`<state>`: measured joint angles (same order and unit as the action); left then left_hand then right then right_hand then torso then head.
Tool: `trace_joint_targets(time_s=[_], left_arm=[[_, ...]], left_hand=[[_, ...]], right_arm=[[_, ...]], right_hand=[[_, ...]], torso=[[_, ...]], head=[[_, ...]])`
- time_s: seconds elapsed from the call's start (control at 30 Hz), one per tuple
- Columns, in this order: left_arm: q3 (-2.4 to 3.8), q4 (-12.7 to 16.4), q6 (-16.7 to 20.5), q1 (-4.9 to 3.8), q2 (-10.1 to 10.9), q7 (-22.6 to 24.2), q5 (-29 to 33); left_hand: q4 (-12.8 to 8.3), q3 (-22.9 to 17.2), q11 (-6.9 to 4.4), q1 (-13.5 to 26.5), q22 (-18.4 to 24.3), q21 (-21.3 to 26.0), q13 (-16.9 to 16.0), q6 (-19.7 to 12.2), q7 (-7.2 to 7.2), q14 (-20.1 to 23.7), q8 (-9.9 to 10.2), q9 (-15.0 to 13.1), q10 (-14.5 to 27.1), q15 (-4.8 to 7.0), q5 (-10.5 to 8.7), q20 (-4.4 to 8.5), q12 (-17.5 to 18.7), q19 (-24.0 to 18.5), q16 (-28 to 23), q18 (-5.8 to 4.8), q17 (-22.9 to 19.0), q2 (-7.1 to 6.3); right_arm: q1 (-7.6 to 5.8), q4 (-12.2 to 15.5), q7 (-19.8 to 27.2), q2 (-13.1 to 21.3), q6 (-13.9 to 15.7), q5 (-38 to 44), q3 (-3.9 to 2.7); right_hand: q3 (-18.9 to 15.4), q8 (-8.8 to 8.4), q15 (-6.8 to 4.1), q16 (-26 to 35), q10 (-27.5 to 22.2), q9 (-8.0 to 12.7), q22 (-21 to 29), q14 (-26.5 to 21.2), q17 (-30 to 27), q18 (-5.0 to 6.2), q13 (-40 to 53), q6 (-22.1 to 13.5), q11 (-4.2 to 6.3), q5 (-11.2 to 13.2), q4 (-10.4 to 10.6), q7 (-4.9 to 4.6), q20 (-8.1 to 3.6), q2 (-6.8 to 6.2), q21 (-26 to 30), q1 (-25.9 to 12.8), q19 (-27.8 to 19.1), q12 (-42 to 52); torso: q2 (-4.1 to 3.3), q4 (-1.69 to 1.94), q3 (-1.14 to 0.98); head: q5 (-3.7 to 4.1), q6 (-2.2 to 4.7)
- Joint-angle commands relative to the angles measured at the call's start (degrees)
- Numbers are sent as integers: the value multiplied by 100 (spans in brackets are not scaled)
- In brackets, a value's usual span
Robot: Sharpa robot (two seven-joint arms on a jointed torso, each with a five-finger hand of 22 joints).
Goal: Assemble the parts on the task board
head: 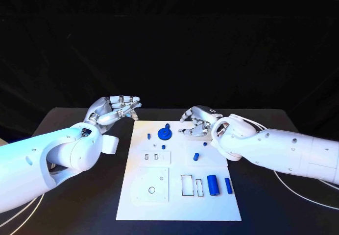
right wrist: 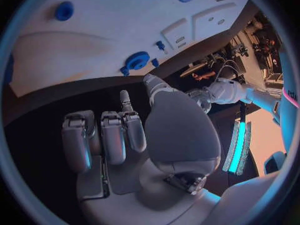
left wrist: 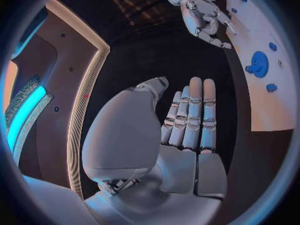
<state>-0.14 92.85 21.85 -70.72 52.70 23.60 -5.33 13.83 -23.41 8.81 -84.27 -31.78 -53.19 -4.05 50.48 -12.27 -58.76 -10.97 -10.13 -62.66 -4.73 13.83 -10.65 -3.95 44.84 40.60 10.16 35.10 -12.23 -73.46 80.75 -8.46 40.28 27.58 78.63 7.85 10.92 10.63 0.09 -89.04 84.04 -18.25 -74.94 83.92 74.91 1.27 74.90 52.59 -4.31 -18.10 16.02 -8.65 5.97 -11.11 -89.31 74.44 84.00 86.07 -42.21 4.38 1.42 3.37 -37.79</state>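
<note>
— Where's the gear?
— The blue gear (head: pixel 165 133) lies flat at the task board's (head: pixel 219 205) twelve o'clock end.
— The cylinders?
— Two blue cylinders (head: pixel 212 185) lie toward five o'clock, side by side.

So besides the main stuff there's just the black table (head: pixel 63 122) with a matte top, running out past both sides of the plate. A few thin white cables (head: pixel 297 188) loop across it on the right side near the front, and another bit of cable (head: pixel 14 215) curves over the front left corner. Behind it all hangs a black curtain (head: pixel 169 49), kinda wrinkly, covering the whole background
</note>
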Motion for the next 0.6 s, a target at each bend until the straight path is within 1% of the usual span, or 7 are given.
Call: trace_joint_targets(time_s=[0.03,0.2,0.27,0.33,0.37,0.47,0.6], left_arm=[[1,-3,-86,-5,-2,33,14],[-2,-13,-111,-4,-1,39,14],[-4,-14,-134,-4,-9,46,14],[-5,-17,-148,-2,-15,48,14],[-7,-21,-153,0,-19,49,14],[-12,-39,-167,5,-39,52,15],[-16,-61,-182,12,-57,55,15]], left_hand=[[-5,-41,-22,4,-9,-19,3,-18,16,40,37,-9,28,5,-23,2,27,-33,23,21,-5,7],[-5,-41,-22,4,-9,-19,3,-18,16,40,37,-9,28,5,-23,2,27,-33,23,21,-5,7],[-8,-42,-20,12,-16,-29,5,-25,16,50,41,-9,37,1,-26,0,29,-50,23,20,-9,-4],[-5,-37,-19,22,-18,-32,5,-27,17,53,42,-9,38,-1,-28,-2,28,-56,24,19,-10,-12],[-5,-37,-19,22,-18,-32,5,-27,17,53,42,-9,38,-1,-28,-2,28,-56,24,19,-10,-12],[-5,-37,-19,22,-18,-32,5,-27,17,53,42,-9,38,-1,-28,-2,28,-56,24,19,-10,-12],[-3,-34,-19,29,-20,-35,4,-27,17,55,42,-10,38,-2,-29,-3,27,-62,25,19,-11,-17]], right_arm=[[-84,198,580,354,16,-668,-9],[-178,262,1083,942,-530,-1330,-13],[-188,251,1259,1149,-683,-1533,-12],[-184,212,1381,1289,-757,-1569,-11],[-178,168,1440,1344,-786,-1559,-10],[-147,17,1599,1439,-865,-1519,-6],[-92,-162,1733,1495,-910,-1396,-4]], right_hand=[[71,-28,-11,-21,255,2,-1407,540,1201,-94,1131,18,23,87,-47,-19,5,3,36,171,527,-6],[181,-71,6,-17,223,9,-1374,537,1195,-83,1101,-2,3,283,-175,-42,20,-49,75,489,501,-44],[178,-104,18,-26,200,16,-1387,546,1233,-87,1081,-35,-11,210,-205,-57,29,-108,61,557,510,-68],[192,-116,23,-31,192,18,-1392,550,1252,-89,1074,-43,-16,162,-238,-63,34,-130,57,620,514,-77],[202,-125,26,-32,188,19,-1396,551,1257,-90,1072,-47,-19,151,-266,-66,38,-146,53,670,516,-81],[199,-141,30,-32,165,21,-1375,550,1255,-83,1050,-59,-23,179,-315,-72,42,-196,76,749,500,-106],[124,-186,44,-37,124,33,-1355,555,1278,-76,1012,-117,-40,252,-325,-89,53,-247,101,783,484,-150]], torso=[[16,-51,-16],[34,-112,-35],[29,-116,-44],[25,-131,-61],[32,-128,-54],[47,-140,-57],[42,-132,-76]], head=[[-3,27],[10,28],[22,27],[19,23],[22,15],[33,-14],[40,-29]])
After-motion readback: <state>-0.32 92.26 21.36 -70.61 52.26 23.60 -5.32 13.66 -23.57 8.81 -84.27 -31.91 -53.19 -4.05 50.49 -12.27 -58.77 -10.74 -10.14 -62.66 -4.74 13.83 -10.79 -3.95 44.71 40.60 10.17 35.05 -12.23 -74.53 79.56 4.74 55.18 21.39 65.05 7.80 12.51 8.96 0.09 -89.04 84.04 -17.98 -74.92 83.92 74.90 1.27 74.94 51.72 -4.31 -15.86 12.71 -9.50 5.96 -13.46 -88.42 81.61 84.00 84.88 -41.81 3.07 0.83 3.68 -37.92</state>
